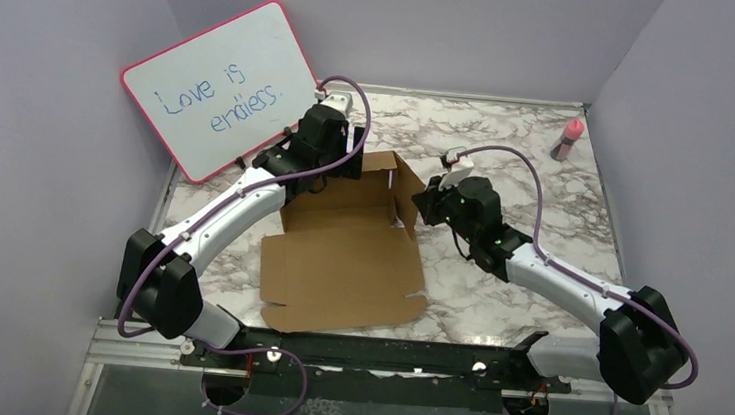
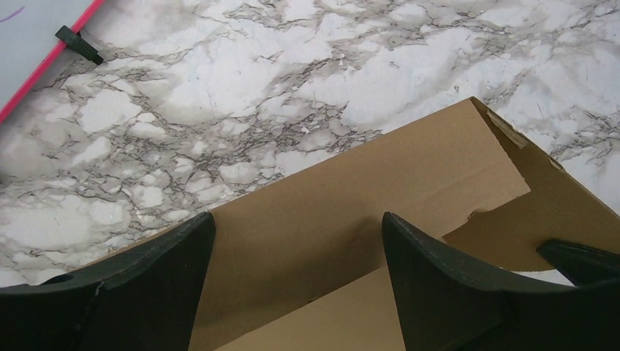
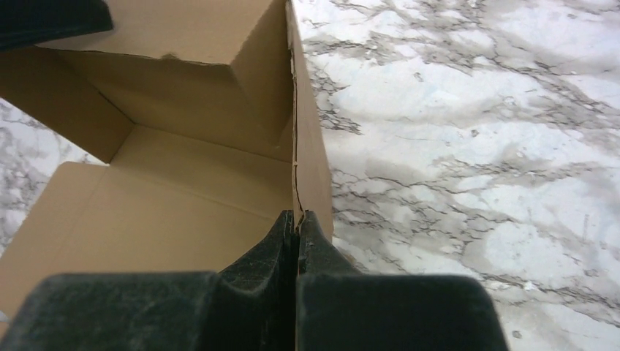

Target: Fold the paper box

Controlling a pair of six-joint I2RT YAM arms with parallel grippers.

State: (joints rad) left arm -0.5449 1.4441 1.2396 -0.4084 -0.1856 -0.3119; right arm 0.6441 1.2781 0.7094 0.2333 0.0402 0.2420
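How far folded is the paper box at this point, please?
Partly folded: the paper box has far and right walls raised; its near panel lies flat.

paper box (image 1: 344, 261) partly folded, whiteboard (image 1: 219, 84) far left

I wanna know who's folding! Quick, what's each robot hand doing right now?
Left gripper: open, by the paper box, gripping nothing.
Right gripper: shut on the paper box's side wall.
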